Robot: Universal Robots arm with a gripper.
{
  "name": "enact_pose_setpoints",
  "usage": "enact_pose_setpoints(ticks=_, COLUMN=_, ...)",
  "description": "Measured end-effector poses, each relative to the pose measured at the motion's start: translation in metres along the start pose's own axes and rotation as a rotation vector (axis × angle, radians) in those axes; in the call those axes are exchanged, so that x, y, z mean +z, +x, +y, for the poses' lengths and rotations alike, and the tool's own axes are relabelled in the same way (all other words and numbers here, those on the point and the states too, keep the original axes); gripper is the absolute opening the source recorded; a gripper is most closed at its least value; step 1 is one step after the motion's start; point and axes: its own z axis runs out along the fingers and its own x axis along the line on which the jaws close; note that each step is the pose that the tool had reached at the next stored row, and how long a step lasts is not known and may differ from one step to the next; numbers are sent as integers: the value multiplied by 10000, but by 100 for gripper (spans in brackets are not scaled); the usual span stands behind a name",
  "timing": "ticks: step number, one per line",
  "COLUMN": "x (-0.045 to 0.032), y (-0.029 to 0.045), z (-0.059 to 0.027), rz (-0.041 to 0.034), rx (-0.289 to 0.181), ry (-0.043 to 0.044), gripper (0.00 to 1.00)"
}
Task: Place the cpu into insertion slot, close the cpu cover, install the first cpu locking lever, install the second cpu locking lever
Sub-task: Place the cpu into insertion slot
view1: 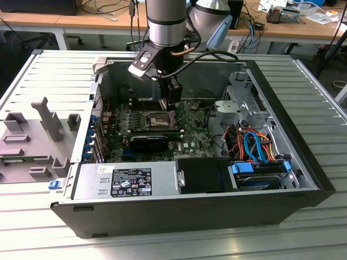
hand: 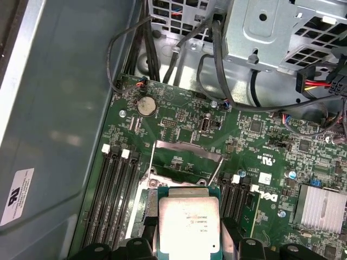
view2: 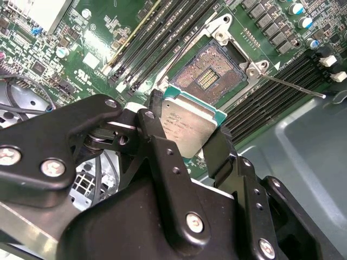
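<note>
My gripper (view2: 187, 132) is shut on the cpu (view2: 187, 127), a flat square chip with a silvery top, clamped by its edges between black fingers (view2: 154, 124). The chip hangs tilted a little above the insertion slot (view2: 209, 76), whose dark pin field lies bare inside a silver border. In the first wrist view the cpu (hand: 188, 222) sits in front of the cpu cover (hand: 187, 146), which stands raised with a thin lever (hand: 217, 169) swung up on each side. In the exterior view the gripper (view1: 172, 102) hovers over the insertion slot (view1: 157, 120) inside the open computer case.
Long black memory slots (view2: 271, 100) flank the socket on both sides. A case wall (hand: 59, 108) rises close beside the board. Cables (view1: 255, 143) and a drive cage (view1: 244, 97) fill the exterior view's right. A grey fixture tray (view1: 32, 138) lies outside the case.
</note>
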Motion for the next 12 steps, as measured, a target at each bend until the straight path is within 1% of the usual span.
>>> enact_pose_setpoints(ticks=12, x=7, y=0, z=0, rz=-35, rx=285, ry=21, gripper=54)
